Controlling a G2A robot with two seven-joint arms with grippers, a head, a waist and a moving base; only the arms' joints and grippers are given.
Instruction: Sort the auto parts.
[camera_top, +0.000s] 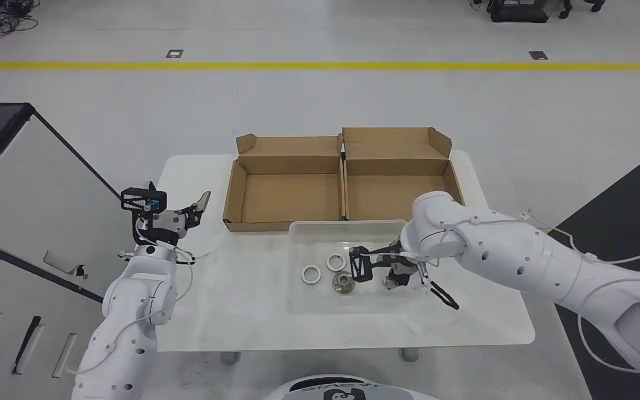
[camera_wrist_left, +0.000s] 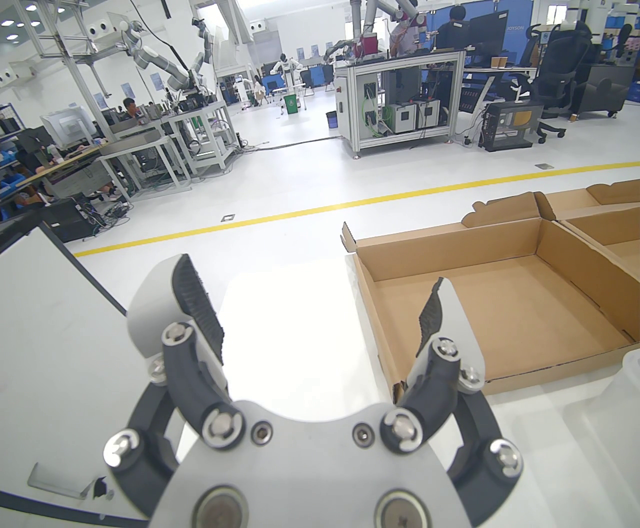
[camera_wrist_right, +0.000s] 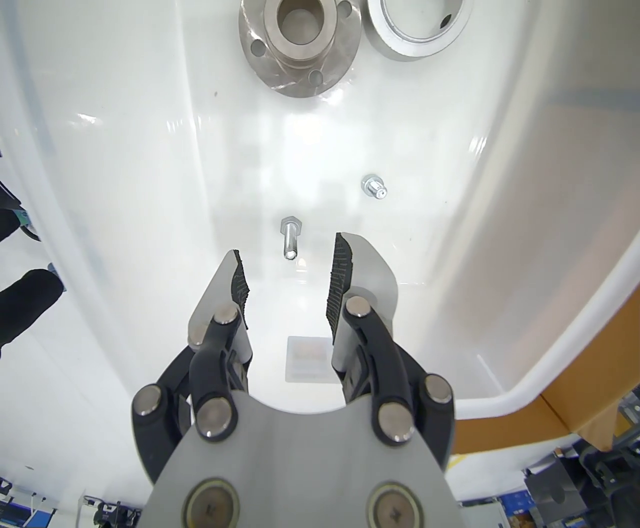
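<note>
A white plastic bin (camera_top: 322, 227) at the table's middle holds the metal parts. In the right wrist view a flanged hub (camera_wrist_right: 300, 45) and a ring (camera_wrist_right: 417, 27) lie at the bin's far end, with a short bolt (camera_wrist_right: 374, 187) nearer. A longer hex bolt (camera_wrist_right: 289, 237) lies on the bin floor (camera_wrist_right: 150, 165), right at the tips of my right gripper (camera_wrist_right: 289, 249). That gripper is open and low inside the bin (camera_top: 363, 266). Two white rings (camera_top: 311, 274) and the hub (camera_top: 343, 284) lie beside it. My left gripper (camera_wrist_left: 311, 272) hangs open and empty over the table's left side (camera_top: 190, 212).
Two open cardboard boxes stand side by side behind the bin, the left box (camera_top: 285, 198) and the right box (camera_top: 395, 192), both empty. The left box (camera_wrist_left: 505, 305) sits just right of my left gripper. A slanted white panel (camera_top: 40, 190) stands off the table's left edge.
</note>
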